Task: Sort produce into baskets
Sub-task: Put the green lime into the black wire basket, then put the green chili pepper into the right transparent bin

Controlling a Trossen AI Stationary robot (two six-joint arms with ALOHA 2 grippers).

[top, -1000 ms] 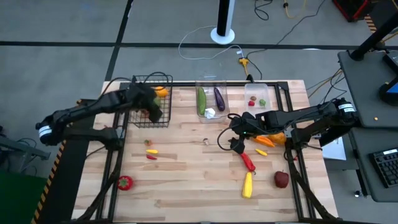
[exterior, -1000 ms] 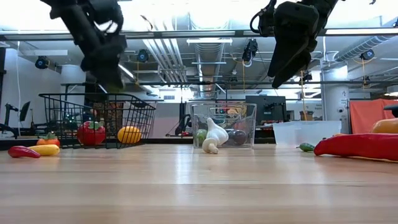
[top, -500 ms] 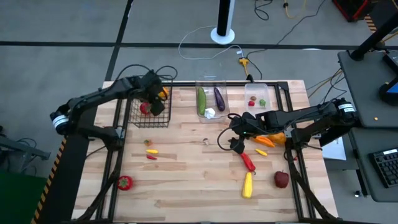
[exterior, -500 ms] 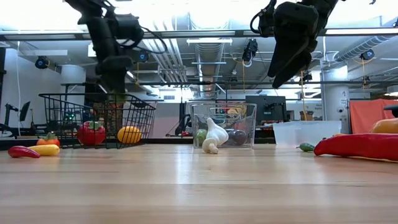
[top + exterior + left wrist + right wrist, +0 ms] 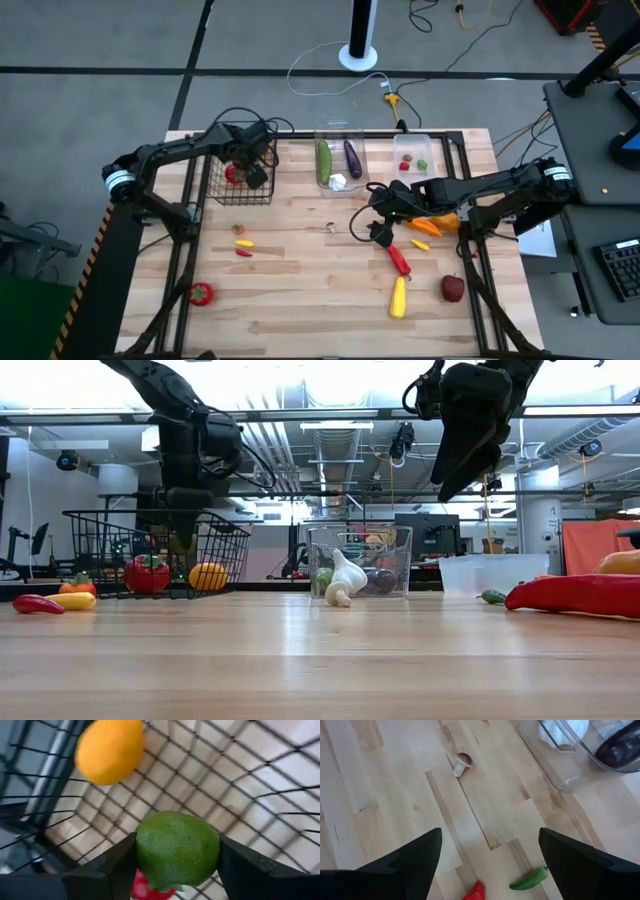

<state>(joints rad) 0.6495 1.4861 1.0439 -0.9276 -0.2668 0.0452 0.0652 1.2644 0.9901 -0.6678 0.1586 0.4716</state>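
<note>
My left gripper [image 5: 252,168] reaches down into the black wire basket [image 5: 222,192] at the table's far left and is shut on a round green fruit [image 5: 177,849]. Below it in the basket lie an orange fruit [image 5: 110,750] and a red pepper [image 5: 147,573]. My right gripper [image 5: 378,226] hangs open above the table's middle right with nothing between its fingers [image 5: 420,865]. The tall clear bin [image 5: 340,135] holds a cucumber [image 5: 324,160], an eggplant [image 5: 353,157] and garlic [image 5: 338,182]. The shallow clear bin [image 5: 428,142] stands to its right. My left gripper pinches the green fruit between its two fingers, one on each opposite side [image 5: 142,855]. The fingers [image 5: 112,872] come from above, pointing steeply down. The fruit hangs clear of the basket's floor, below the rim [image 5: 150,513].
Loose on the wood lie a red pepper [image 5: 399,258], a yellow pepper [image 5: 399,297], an apple [image 5: 453,288], orange peppers [image 5: 428,226], small peppers [image 5: 243,247], a red fruit [image 5: 201,293], a mushroom [image 5: 462,762] and a green pepper [image 5: 530,877].
My left gripper has sunk from above the basket's rim down into the basket, carrying the green fruit and tipping to point more steeply down. It has also shifted a little toward the table's right.
</note>
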